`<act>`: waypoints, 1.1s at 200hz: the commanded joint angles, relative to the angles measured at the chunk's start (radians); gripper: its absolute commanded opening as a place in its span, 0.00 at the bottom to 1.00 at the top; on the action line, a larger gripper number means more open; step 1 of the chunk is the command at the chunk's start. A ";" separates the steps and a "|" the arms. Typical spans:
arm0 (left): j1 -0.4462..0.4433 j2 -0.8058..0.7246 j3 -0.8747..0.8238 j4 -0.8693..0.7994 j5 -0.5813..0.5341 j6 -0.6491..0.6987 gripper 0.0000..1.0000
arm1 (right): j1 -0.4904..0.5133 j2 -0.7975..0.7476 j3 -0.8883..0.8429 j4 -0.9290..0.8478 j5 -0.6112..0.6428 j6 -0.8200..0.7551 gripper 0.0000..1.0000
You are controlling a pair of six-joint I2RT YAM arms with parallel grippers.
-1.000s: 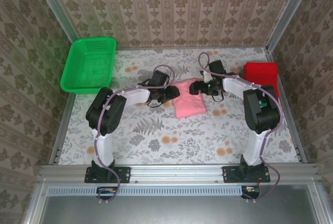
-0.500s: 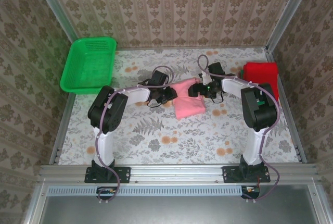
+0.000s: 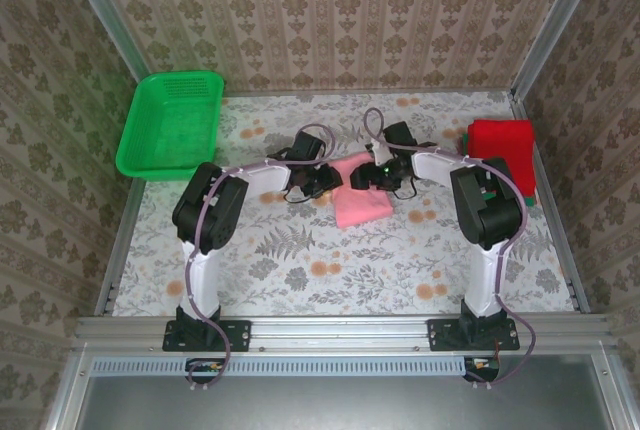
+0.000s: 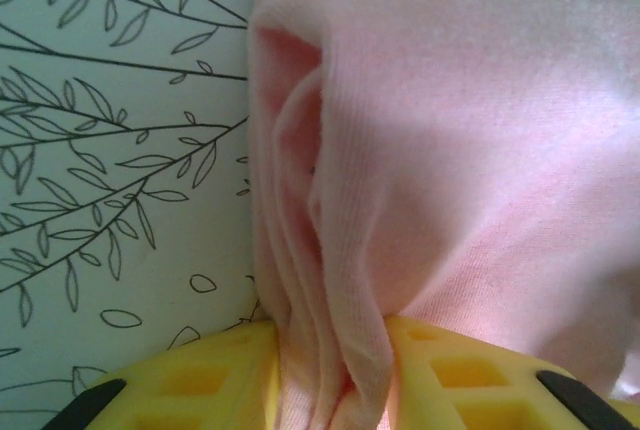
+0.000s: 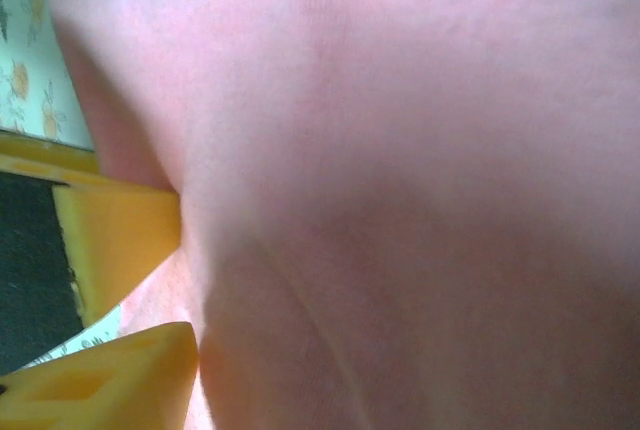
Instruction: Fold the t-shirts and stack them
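Pink t-shirt (image 3: 362, 205) being pinched from the left side
Left pincer (image 3: 330, 182) is gripping its edge; right pincer (image 3: 358, 176), having slid inward, is closing on the cloth.

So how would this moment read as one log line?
left hand: shut on pink t-shirt | right hand: at same shirt, grip unclear | red t-shirt: folded, far right

pink t-shirt (image 5: 400, 200) blurred, right tool (image 3: 363, 177) grip unclear
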 commanded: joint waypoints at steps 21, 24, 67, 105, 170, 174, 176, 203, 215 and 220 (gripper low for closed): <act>-0.037 0.074 -0.003 0.045 0.067 0.011 0.33 | 0.022 0.033 0.006 -0.038 -0.030 0.007 0.18; -0.037 0.072 -0.005 0.046 0.066 0.011 0.34 | 0.022 0.029 0.004 -0.040 -0.022 0.004 0.14; -0.035 -0.032 -0.070 0.094 -0.020 0.061 0.61 | 0.015 -0.024 0.010 -0.106 0.119 -0.078 0.00; -0.042 -0.205 -0.175 0.140 -0.159 0.217 0.98 | -0.011 -0.113 0.018 -0.192 0.360 -0.199 0.00; -0.054 -0.360 -0.288 0.212 -0.189 0.498 1.00 | -0.162 -0.200 0.048 -0.277 0.606 -0.444 0.00; -0.053 -0.364 -0.291 0.213 -0.186 0.508 1.00 | -0.174 -0.204 0.051 -0.278 0.614 -0.456 0.00; -0.054 -0.366 -0.292 0.212 -0.184 0.512 1.00 | -0.181 -0.207 0.053 -0.278 0.617 -0.462 0.00; -0.054 -0.370 -0.291 0.212 -0.160 0.534 1.00 | -0.266 -0.229 0.095 -0.302 0.576 -0.514 0.00; -0.054 -0.364 -0.285 0.213 -0.145 0.534 1.00 | -0.290 -0.239 0.113 -0.311 0.555 -0.532 0.00; -0.053 -0.361 -0.282 0.212 -0.144 0.532 1.00 | -0.297 -0.241 0.123 -0.319 0.545 -0.539 0.00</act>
